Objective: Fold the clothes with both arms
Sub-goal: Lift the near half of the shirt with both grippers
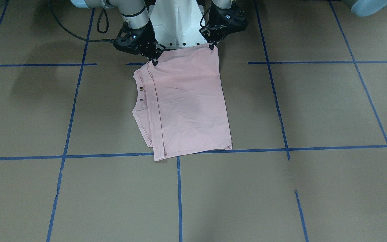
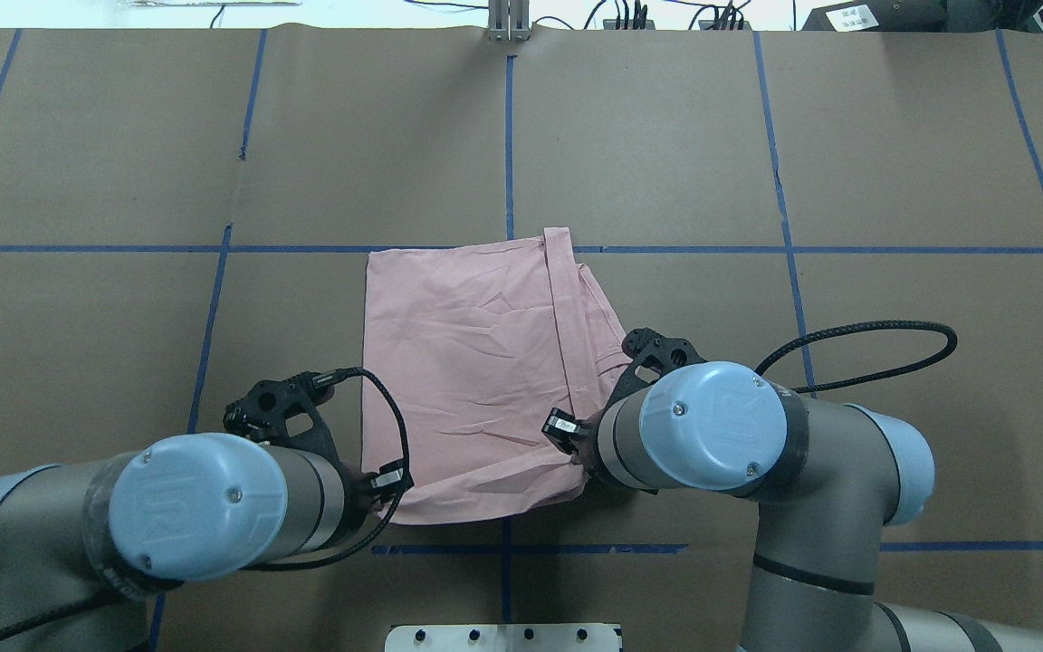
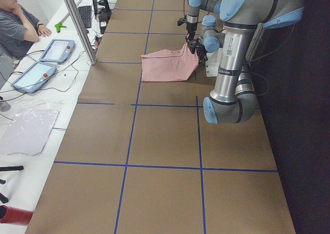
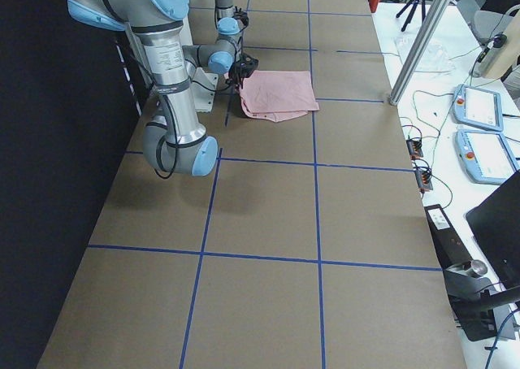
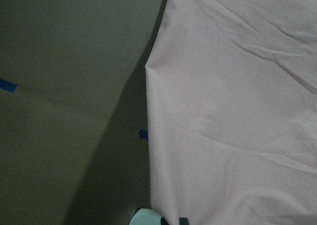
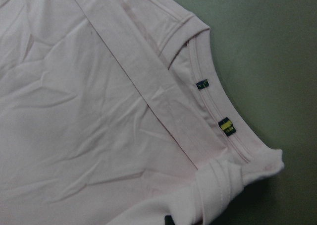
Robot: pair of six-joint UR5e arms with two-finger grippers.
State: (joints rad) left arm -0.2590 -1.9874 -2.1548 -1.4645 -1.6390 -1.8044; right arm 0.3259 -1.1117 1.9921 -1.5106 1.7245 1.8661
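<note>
Overhead exterior: pale pink T-shirt point(image 2: 467, 380) lay as a folded rectangle on the table point(image 2: 666, 136), close to the robot's side
Left gripper point(image 1: 211, 46): pinched on the near hem-side corner
Right gripper point(image 1: 154, 59): clamped on the near corner by the collar point(image 1: 135, 95)
Progress: sides seemed tucked in; folding the raised near edge over the far one probably remained
Room: wide table beyond the far edge

Nothing here that I can read.
Inside the collar point(image 6: 212, 105) of the T-shirt point(image 6: 99, 116) sit a dark tag point(image 6: 201, 84) and a dark-and-yellow tag point(image 6: 227, 126), both too blurred for letters. The white sticker point(image 3: 229, 52) on my left arm point(image 3: 225, 82) and the white label point(image 2: 850, 15) on a black box point(image 2: 902, 16) beyond the tabletop point(image 2: 666, 136) are too small to make out.
</note>
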